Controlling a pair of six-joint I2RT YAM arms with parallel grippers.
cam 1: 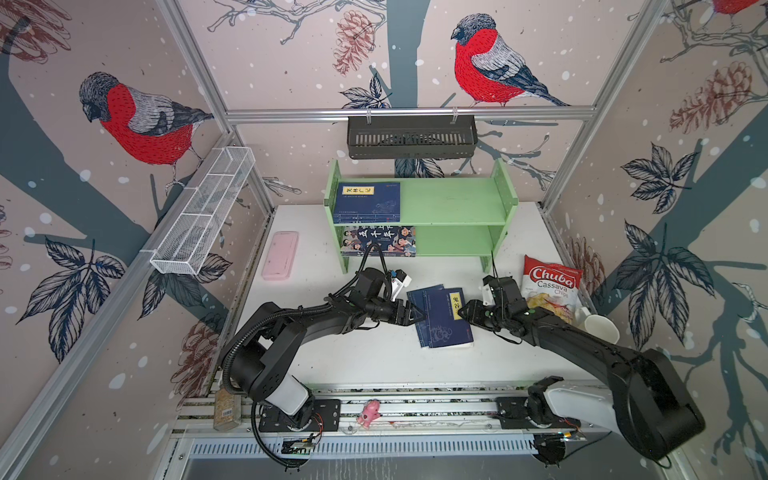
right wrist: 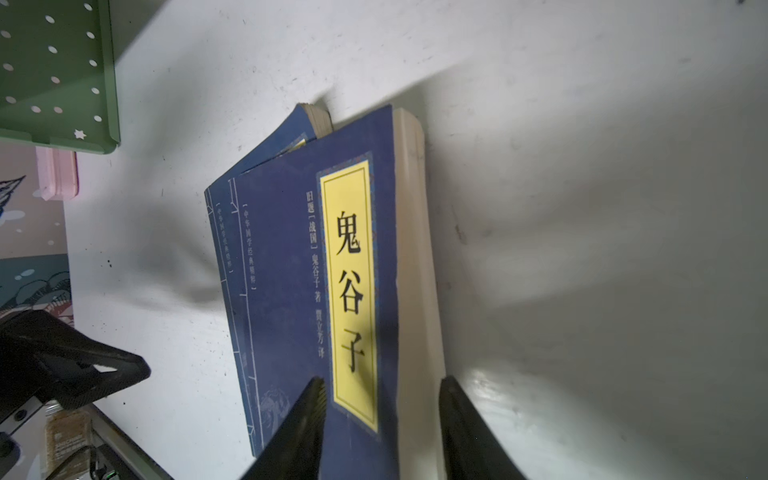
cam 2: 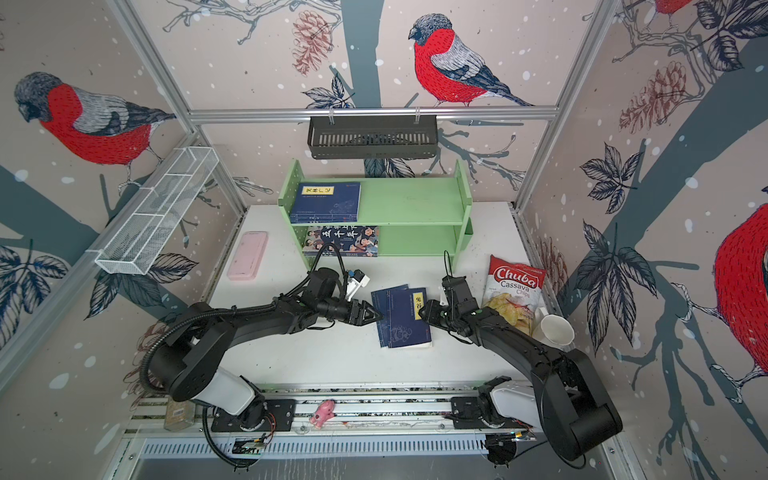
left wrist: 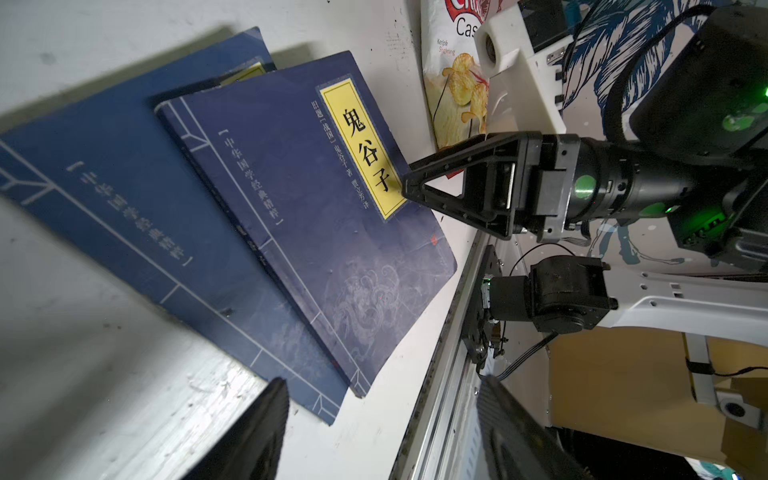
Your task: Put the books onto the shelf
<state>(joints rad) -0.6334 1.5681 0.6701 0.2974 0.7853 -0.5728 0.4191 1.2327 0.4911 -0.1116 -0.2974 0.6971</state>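
In a top view the shelf [cam 1: 453, 203] beyond the claws holds navy books [cam 1: 366, 201] and the cartoon book [cam 1: 378, 241]. Two loose books [cam 1: 440, 320] lie between left claw [cam 1: 411, 314] and right claw [cam 1: 463, 311]. In the left wrist view the left claw [left wrist: 382, 384] is wide and empty. In the right wrist view the right claw [right wrist: 380, 380] straddles the top book [right wrist: 291, 257] at its edge; if it grips, I cannot tell.

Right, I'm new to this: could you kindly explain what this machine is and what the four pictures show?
Two black robot arms work at a white table. Two pictures look down from above; two come from wrist cameras. Books lie on the green shelf; two navy books overlap on the table. Also there: a pink case, chips bag, white cup. The left pincer is open and empty. The right pincer straddles the edge of the top book; whether it grips is unclear.
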